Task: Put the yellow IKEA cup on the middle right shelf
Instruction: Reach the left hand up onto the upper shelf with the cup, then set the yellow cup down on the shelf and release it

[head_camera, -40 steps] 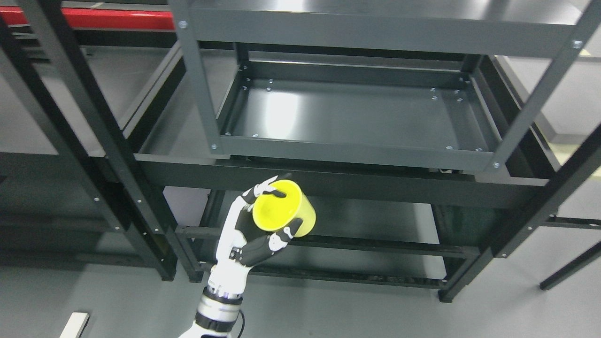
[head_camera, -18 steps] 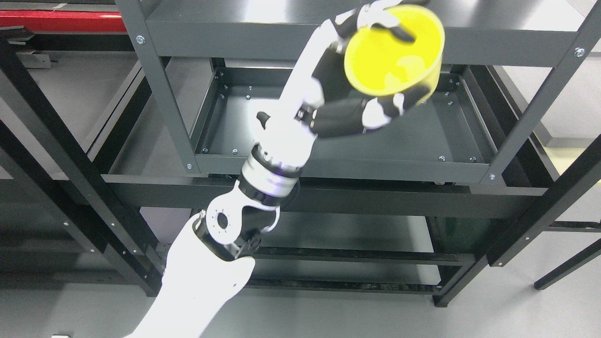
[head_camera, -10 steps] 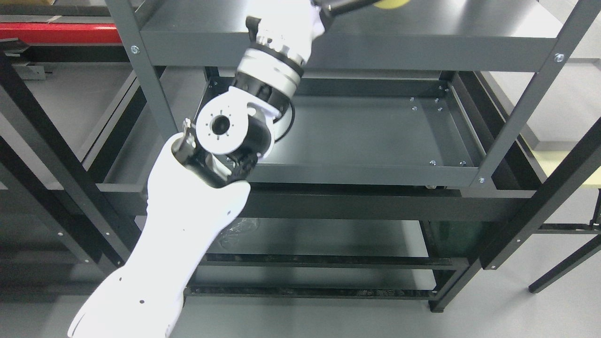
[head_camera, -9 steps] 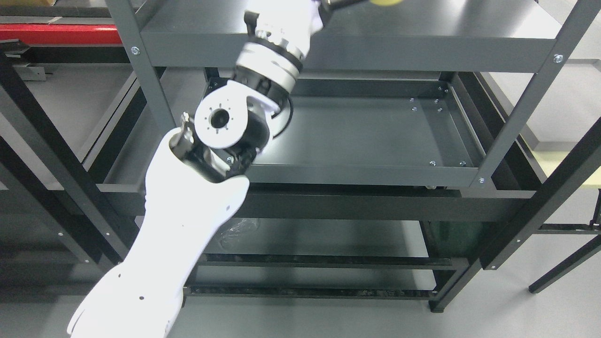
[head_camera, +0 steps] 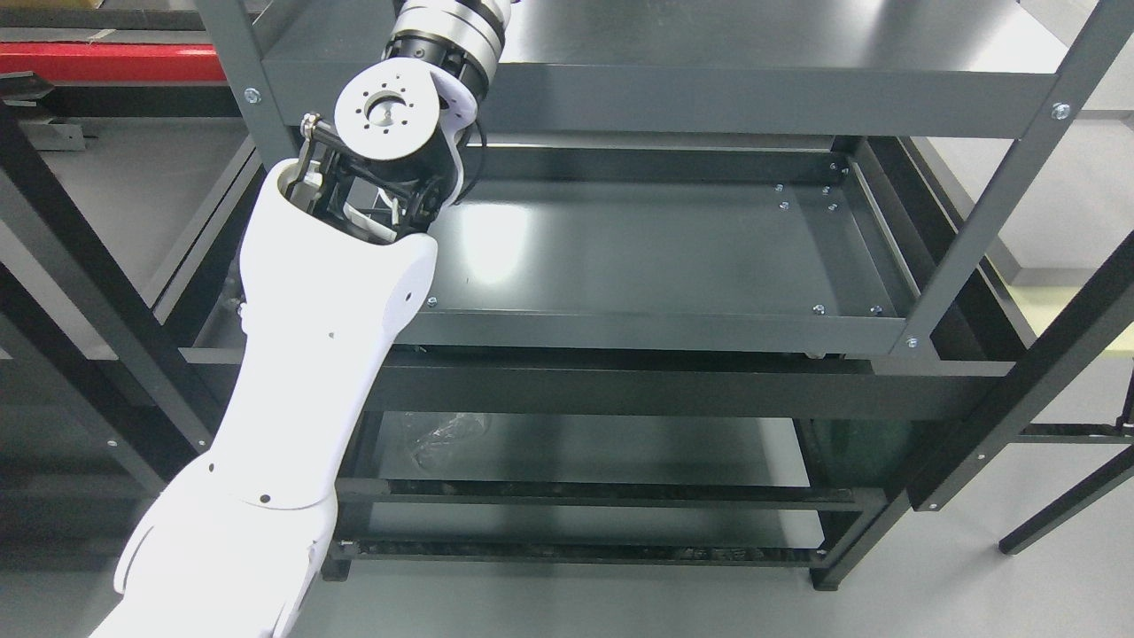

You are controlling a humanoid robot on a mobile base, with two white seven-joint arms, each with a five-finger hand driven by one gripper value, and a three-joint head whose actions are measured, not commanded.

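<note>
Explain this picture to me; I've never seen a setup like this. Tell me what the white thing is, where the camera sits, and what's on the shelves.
The camera sits on a humanoid robot's head, looking down at a dark metal shelf rack. The white thing is the robot's left arm, rising from the lower left; the round grey disc is its wrist joint. The hand is past the top edge, so whatever it holds is out of sight. The tray-like shelf below shows nothing on it. The right arm is not in view.

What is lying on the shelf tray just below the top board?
The tray shows only bare metal, screws and light glare. The left arm covers its left end, so that part is unseen. The cup and the hand are out of frame.
</note>
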